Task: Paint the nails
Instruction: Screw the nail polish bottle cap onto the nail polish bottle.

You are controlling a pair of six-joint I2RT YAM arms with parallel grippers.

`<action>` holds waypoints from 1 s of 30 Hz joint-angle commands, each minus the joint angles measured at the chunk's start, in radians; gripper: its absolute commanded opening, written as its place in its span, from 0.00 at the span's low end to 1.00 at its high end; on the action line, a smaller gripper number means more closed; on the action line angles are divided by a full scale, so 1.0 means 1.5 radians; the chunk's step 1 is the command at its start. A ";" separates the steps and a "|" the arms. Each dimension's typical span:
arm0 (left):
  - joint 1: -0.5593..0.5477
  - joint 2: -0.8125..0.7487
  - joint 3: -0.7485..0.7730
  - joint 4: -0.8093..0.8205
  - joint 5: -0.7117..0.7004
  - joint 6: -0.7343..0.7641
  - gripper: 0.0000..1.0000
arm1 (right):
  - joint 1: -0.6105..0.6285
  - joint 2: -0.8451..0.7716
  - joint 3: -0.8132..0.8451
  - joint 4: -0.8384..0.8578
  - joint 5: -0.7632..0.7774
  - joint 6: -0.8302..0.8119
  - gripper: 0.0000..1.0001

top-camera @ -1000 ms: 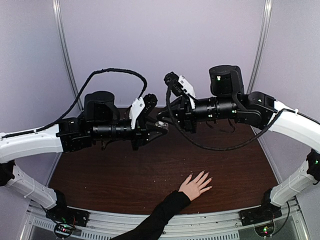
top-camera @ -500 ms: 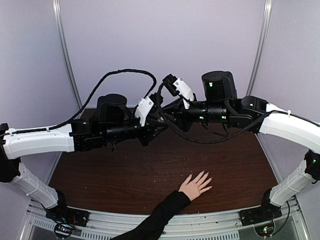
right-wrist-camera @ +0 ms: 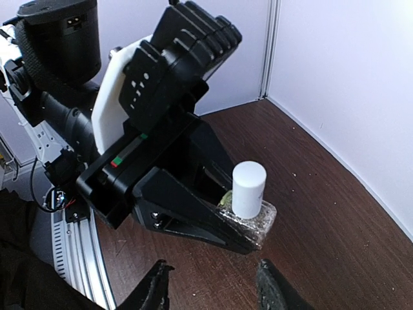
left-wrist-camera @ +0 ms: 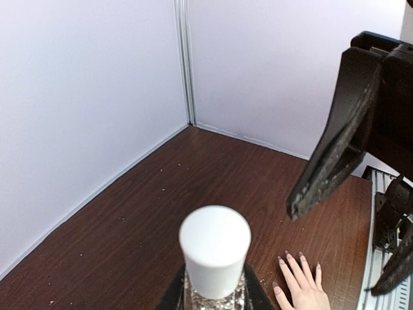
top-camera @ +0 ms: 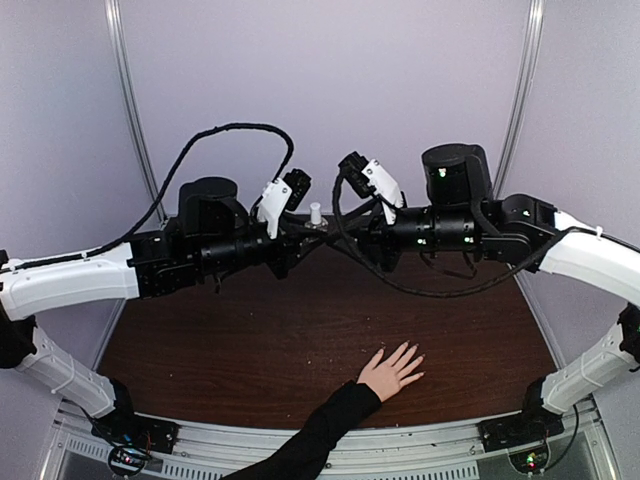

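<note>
Pale nails [left-wrist-camera: 288, 256] on spread hand [top-camera: 390, 372], flat on table [top-camera: 250, 350] | left tool [top-camera: 312, 230] clamps bottle [left-wrist-camera: 214, 248] | right tool [right-wrist-camera: 213, 290] agape

Probably a robotics lab booth: plain pale wall panels [top-camera: 320, 90] joined by metal strips [top-camera: 128, 100] enclose the dark wooden tabletop [top-camera: 250, 350] at its far corners, and an aluminium rail [top-camera: 420, 450] lines its near edge.

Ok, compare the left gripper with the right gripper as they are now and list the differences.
The left gripper is shut on a small glass bottle with a white cap, held upright. The right gripper is open and holds nothing. The left gripper presents the bottle, while the right gripper's spread fingers face it without touching. Shared: both are raised above the table, well away from the hand.
</note>
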 commanded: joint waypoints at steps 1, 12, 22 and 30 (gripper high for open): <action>0.001 -0.034 -0.004 0.040 0.069 0.012 0.00 | -0.010 -0.052 -0.011 -0.014 -0.032 0.001 0.49; 0.002 -0.064 -0.004 -0.052 0.455 0.116 0.00 | -0.032 -0.093 0.008 -0.090 -0.333 -0.090 0.55; -0.002 -0.027 0.039 -0.105 0.648 0.137 0.00 | -0.020 -0.049 0.062 -0.107 -0.522 -0.095 0.48; -0.018 0.005 0.075 -0.141 0.686 0.154 0.00 | -0.004 -0.006 0.083 -0.095 -0.546 -0.088 0.48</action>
